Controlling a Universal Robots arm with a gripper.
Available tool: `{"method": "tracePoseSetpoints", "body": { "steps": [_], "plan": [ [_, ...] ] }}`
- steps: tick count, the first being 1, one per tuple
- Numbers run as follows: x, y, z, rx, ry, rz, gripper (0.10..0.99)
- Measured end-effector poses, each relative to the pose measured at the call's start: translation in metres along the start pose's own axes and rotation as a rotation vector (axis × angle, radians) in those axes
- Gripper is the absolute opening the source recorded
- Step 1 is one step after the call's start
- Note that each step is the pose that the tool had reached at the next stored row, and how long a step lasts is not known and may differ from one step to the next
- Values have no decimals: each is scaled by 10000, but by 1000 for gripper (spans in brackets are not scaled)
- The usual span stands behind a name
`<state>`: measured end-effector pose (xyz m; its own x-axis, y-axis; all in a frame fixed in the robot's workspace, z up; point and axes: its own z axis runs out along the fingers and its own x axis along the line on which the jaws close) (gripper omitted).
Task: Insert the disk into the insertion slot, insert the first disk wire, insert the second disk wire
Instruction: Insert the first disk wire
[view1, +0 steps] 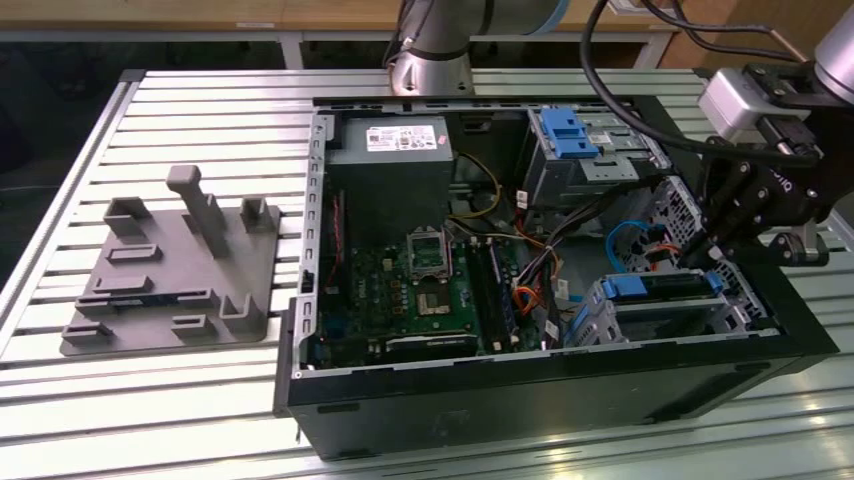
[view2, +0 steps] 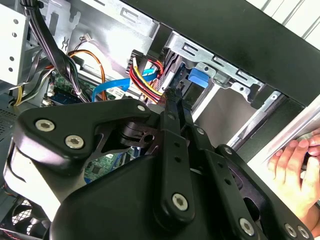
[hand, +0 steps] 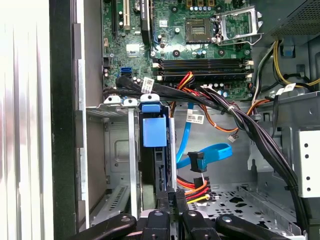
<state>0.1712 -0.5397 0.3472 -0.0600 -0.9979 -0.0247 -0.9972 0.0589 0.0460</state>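
The disk (view1: 663, 286), with its blue carrier, lies inside the insertion slot (view1: 650, 322), a silver cage at the case's near corner on the exterior view's right. In the first wrist view the disk (hand: 153, 131) stands edge-on in the slot (hand: 117, 150). My gripper (view1: 697, 262) hangs right over the disk's end; its tips (hand: 171, 196) are closed on that end and hold it. In the second wrist view the gripper (view2: 175, 95) points at the blue carrier tab (view2: 198, 77). A loose blue wire with a connector (hand: 198, 161) and a red-yellow wire bundle (hand: 193, 186) lie beside the slot.
A taller grey cage with a blue clip (view1: 567, 132) stands at the case's far side. The motherboard (view1: 420, 285) and black cable bundles (hand: 235, 117) fill the middle. A grey fixture plate (view1: 174, 270) lies on the slatted table. A person's hand (view2: 295, 167) rests outside the case wall.
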Motion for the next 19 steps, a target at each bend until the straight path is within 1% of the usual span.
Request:
{"method": "tracePoseSetpoints", "body": {
  "steps": [19],
  "plan": [
    [46,-3,12,0,0,0,165]
  ]
}}
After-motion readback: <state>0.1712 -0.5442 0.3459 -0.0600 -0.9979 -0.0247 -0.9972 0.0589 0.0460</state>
